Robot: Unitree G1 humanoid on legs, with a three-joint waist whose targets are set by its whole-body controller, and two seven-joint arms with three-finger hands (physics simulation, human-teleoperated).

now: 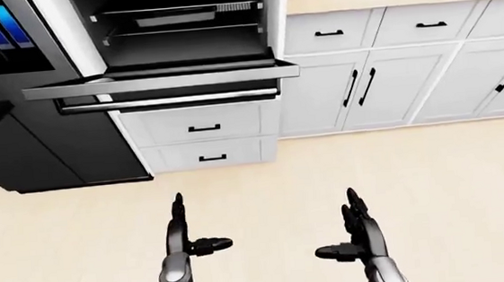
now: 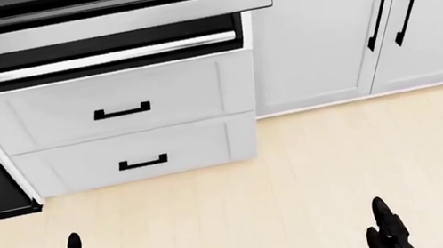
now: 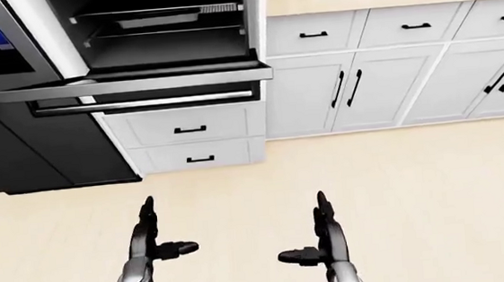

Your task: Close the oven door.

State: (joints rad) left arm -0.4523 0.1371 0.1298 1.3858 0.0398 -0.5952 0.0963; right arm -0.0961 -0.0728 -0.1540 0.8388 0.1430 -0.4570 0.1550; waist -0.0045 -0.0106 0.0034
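The oven door (image 1: 159, 82) hangs dropped open at the upper left of the left-eye view, lying flat with its long axis running left to right and its handle bar (image 1: 168, 101) along the near edge, facing the robot. Both hands sit low over the floor (image 1: 454, 186), well apart from it: the left robot hand (image 1: 185, 231) and right robot hand (image 1: 356, 224) are spread open, fingers up, holding nothing. The left one looks nearer the door, roughly under its middle, though depth is hard to judge here.
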